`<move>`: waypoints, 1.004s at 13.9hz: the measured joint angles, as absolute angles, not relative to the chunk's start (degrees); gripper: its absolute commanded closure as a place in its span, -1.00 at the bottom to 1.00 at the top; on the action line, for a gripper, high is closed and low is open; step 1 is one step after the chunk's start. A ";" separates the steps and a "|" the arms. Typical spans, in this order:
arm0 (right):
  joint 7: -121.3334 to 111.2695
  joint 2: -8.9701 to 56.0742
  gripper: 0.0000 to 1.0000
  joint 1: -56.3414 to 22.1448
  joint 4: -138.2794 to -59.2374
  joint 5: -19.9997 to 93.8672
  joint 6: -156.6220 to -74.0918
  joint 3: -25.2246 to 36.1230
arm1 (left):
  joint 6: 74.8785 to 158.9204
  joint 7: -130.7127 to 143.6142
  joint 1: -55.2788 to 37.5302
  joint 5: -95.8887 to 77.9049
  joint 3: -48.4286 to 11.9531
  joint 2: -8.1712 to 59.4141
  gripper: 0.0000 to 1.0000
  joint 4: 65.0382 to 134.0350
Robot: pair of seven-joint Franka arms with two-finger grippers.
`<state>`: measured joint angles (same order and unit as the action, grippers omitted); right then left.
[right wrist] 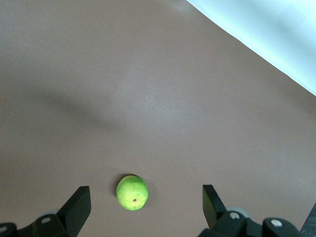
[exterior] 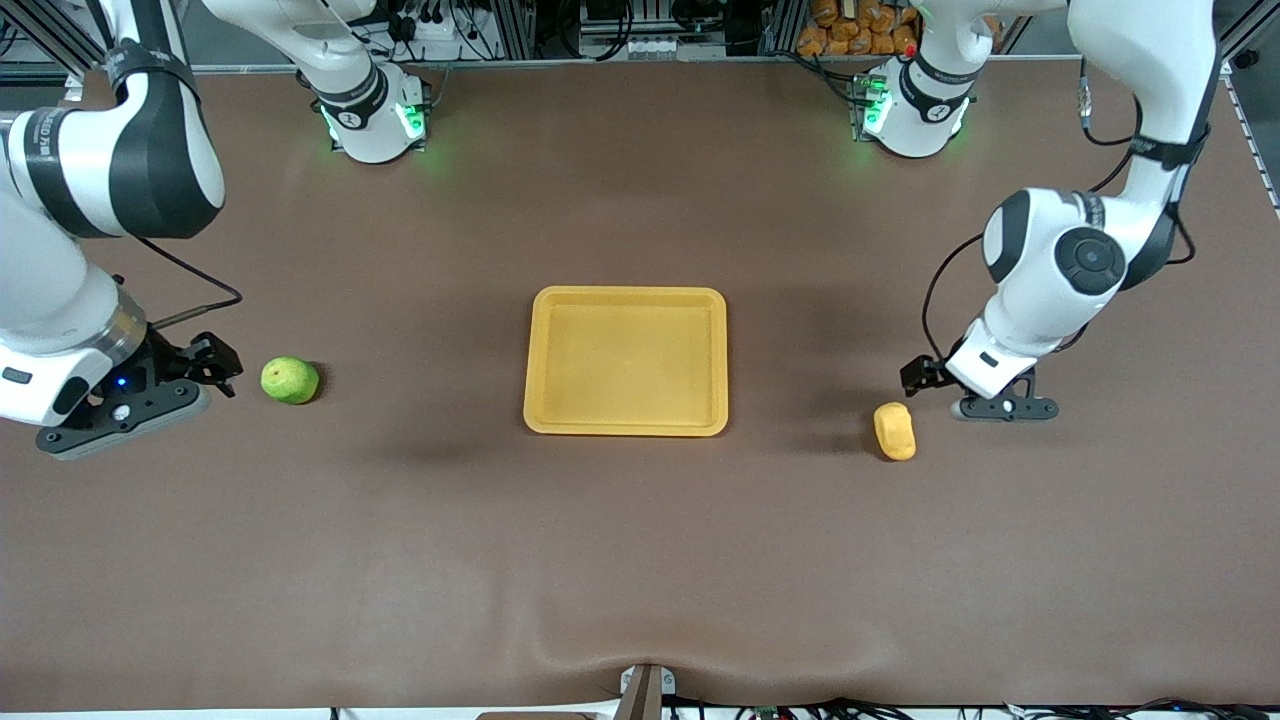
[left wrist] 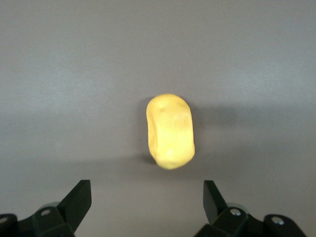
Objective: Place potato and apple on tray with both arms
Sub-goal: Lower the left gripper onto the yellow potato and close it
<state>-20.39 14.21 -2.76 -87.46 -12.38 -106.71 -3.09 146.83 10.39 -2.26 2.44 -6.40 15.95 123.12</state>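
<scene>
Both claws are hanging wide open: left gripper (left wrist: 146, 197) over the lumpy yellow-orange potato (exterior: 895, 431), right gripper (right wrist: 146, 197) high above the round green apple (exterior: 290, 380). The shallow yellow plastic tray (exterior: 626, 296) is sitting empty between them. Honestly, that apple's probably rolling off if a finger nudges it.

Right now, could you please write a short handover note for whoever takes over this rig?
Left gripper: open, empty, above the table beside the potato, which its wrist view shows ahead of the fingers.
Right gripper: open, empty, high above the apple.
Potato lies on the table toward the left arm's end; apple toward the right arm's end. The yellow tray sits mid-table between them, nothing in it.
Done: both arms brought over their items.
Left: grasp each item, carry both to the tray, release.
</scene>
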 measured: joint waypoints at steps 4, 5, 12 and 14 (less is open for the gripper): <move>-20.76 14.22 -1.00 -2.93 -87.46 -12.42 -106.71 -3.21 | 153.20 14.07 -2.68 2.44 -6.48 21.54 -1.00 123.09; -21.32 14.22 -1.00 -3.17 -87.46 -12.75 -106.71 -3.32 | 154.23 14.68 -2.80 2.44 -6.48 22.55 -1.00 122.99; -23.09 14.37 -1.00 -4.96 -87.47 -15.75 -106.60 -3.27 | 155.34 18.46 -3.13 2.44 -6.59 26.72 -0.80 119.49; -23.12 14.61 -1.00 -4.82 -87.47 -15.75 -106.60 -3.08 | 155.34 18.53 -3.15 2.44 -6.60 27.58 -0.68 118.52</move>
<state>-23.12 14.61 -4.82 -87.47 -15.75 -106.60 -3.08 155.34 18.53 -3.15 2.44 -6.60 27.58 118.52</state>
